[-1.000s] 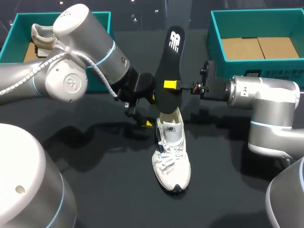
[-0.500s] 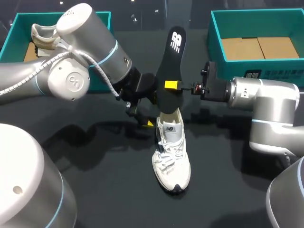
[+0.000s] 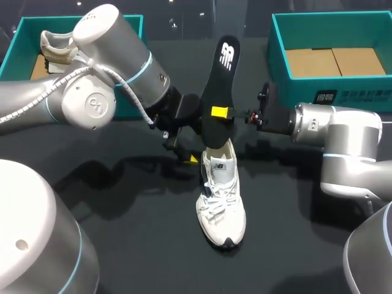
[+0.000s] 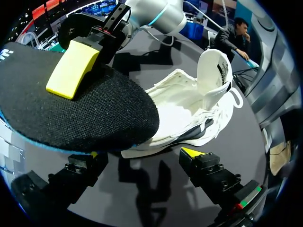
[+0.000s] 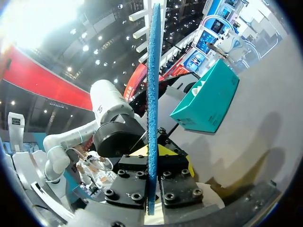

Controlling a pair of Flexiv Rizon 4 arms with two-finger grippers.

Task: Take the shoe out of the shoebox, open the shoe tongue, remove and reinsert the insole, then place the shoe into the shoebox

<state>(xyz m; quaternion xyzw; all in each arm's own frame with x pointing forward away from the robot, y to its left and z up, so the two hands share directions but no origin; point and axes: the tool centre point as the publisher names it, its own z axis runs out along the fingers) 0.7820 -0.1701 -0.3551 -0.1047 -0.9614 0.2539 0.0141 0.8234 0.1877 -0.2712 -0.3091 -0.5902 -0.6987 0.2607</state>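
At the far left of the surface a teal box [image 3: 13,49] holds a second shoe [image 3: 55,46]. The left arm [image 3: 92,92] comes in past the box, and its jaws sit low beside the heel of the white shoe [image 3: 220,196]. The jaws are spread and empty, and one yellow tip [image 4: 191,152] shows in the left wrist view. The shoe stands on the surface in the middle, outside both boxes, with its toe toward the near edge and its heel toward the far side. Over the heel rises the black insole [image 3: 219,92], steeply tilted with the logo end up. Its lower end is just above the shoe's opening, so its long axis roughly continues the shoe's own line. The right arm [image 3: 331,128] reaches in level from the right, and its jaws pinch the insole about a third of the way up its length. The other teal box [image 3: 278,49] lies at the far right. As I judge it, the insole must go down and forward into the shoe. The right arm carries it, and the left jaws are the nearer ones to steady the heel. The head view shows only one yellow tip [image 3: 219,111] on the insole. The right wrist view sees the insole [image 5: 152,94] edge-on, with a finger on each face. The left wrist view shows the shoe [image 4: 189,109] with its tongue pulled up and its mouth open beneath the insole's rounded end [image 4: 80,109].
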